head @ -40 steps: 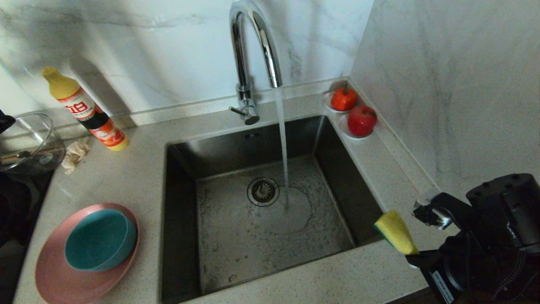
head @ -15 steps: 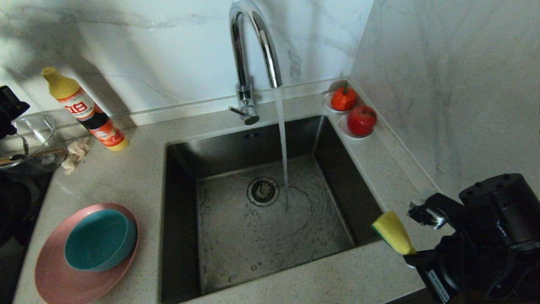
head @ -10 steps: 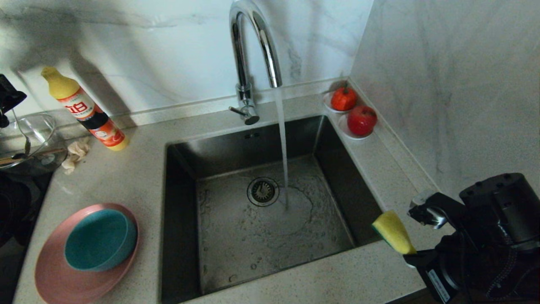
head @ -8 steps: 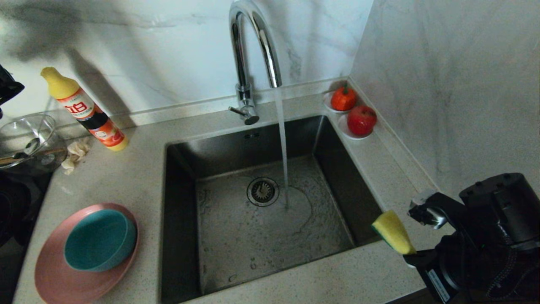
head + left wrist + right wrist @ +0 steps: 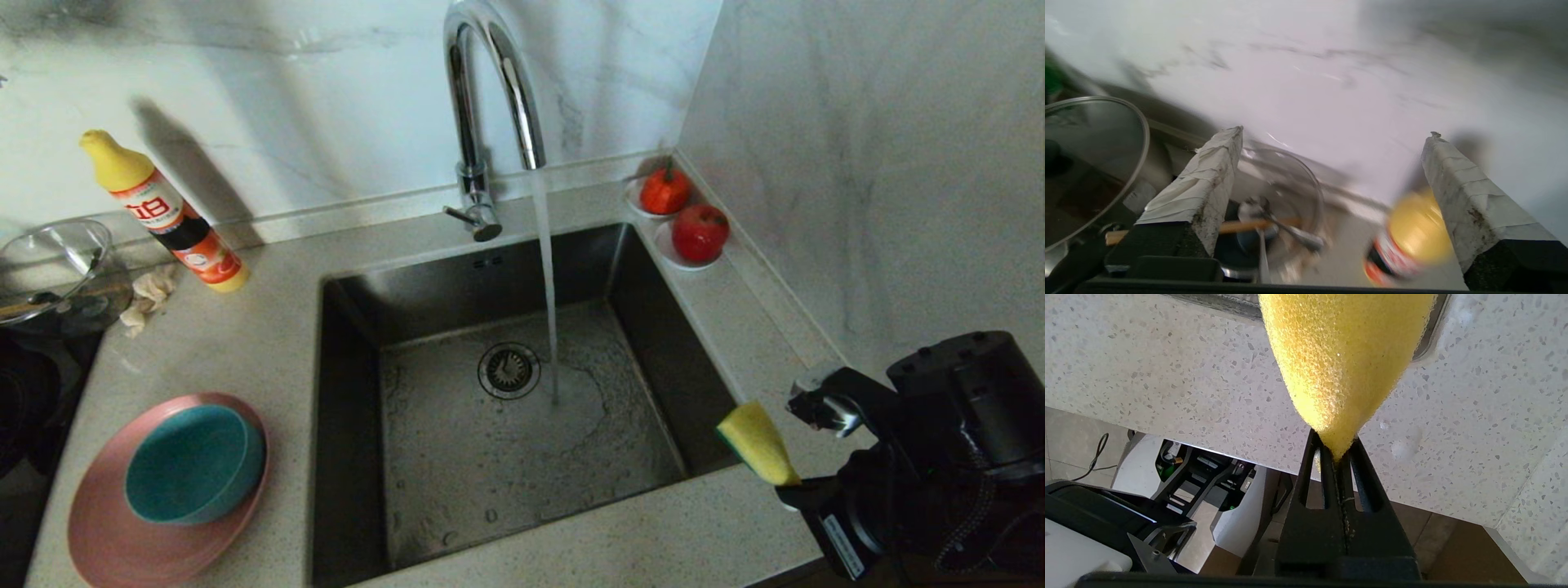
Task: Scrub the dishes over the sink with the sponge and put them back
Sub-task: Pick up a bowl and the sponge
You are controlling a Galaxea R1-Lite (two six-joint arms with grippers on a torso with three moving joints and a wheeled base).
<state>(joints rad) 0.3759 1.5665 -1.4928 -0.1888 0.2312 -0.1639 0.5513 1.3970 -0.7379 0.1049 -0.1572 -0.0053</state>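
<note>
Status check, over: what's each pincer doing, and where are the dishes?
Left pincer open, empty, above glass bowl holding spoon. Right pincer shut on sponge at sink edge. Bowl on plate, tap running.

The pink plate (image 5: 106,539) is running off the head view's lower edge, and the teal bowl (image 5: 194,464) is covering part of it. The glass bowl (image 5: 49,269) is being cut by the left edge. In the left wrist view, motion blur is smearing what is probably the spoon (image 5: 1290,234) inside it.
</note>
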